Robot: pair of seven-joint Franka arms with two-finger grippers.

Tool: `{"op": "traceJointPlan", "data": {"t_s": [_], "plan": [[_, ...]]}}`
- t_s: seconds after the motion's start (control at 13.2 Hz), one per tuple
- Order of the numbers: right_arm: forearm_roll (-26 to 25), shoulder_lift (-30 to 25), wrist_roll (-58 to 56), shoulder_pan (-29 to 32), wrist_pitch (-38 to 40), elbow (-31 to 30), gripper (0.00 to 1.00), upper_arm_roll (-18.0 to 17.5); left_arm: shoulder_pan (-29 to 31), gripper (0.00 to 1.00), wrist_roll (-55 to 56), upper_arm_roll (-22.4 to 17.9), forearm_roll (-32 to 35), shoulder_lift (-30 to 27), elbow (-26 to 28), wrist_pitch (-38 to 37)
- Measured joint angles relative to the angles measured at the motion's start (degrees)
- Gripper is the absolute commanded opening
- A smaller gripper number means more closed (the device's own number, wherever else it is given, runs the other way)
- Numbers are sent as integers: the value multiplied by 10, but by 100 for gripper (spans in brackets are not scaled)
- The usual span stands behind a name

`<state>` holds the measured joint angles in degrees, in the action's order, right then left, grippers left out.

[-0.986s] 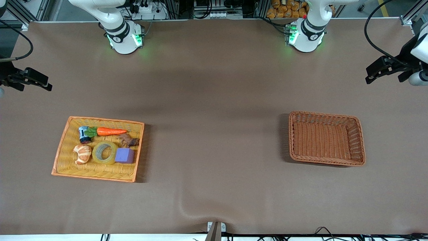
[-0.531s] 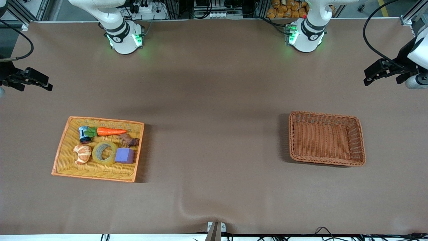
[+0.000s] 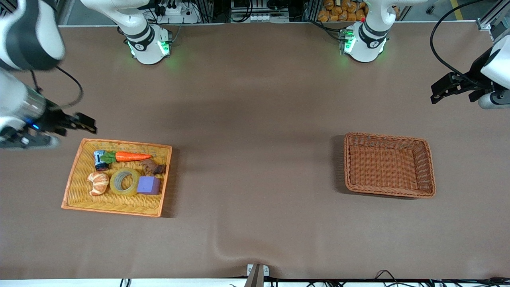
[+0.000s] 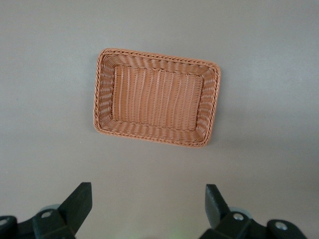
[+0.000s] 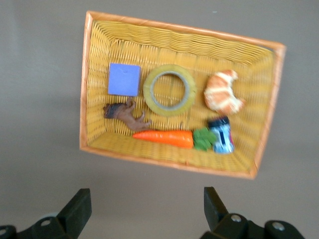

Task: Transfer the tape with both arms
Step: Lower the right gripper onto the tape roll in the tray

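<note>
**Tape at rest in the yellow basket, both grippers released**

The right gripper [image 3: 91,124] is seen spread and holding nothing, above the counter [image 3: 255,167] just off the rim of the yellow woven basket [image 3: 75,175]. Inside, the translucent ring of tape [image 3: 124,181] lies flat between a croissant [image 3: 98,183] and a purple cube [image 3: 148,185], the cube touching it. A carrot [image 3: 132,156], a small can [image 3: 100,160] with unreadable print, and a brown figure [image 3: 153,167] lie farther from the camera. The left gripper [image 3: 438,92] is held spread and unladen near the counter's edge, above bare brown surface. A brown wicker basket [image 3: 426,159] stands well apart, with open counter between.
</note>
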<state>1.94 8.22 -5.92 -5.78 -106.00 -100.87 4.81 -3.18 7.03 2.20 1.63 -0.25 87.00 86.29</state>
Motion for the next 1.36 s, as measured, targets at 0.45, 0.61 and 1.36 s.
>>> {"op": "traceJointPlan", "data": {"t_s": [0.45, 0.61, 1.36], "plan": [[14, 168, -115, 1, -156, -7, 100, 2, -1, 100, 0, 2, 0, 2, 0, 0], [36, 217, -153, 0, -202, -12, 100, -2, -2, 100, 0, 3, 0, 2, 0, 0], [48, 255, -216, 5, -219, 1, 0, -2, -6, 100, 0, 4, 0, 2, 1, 0]]}}
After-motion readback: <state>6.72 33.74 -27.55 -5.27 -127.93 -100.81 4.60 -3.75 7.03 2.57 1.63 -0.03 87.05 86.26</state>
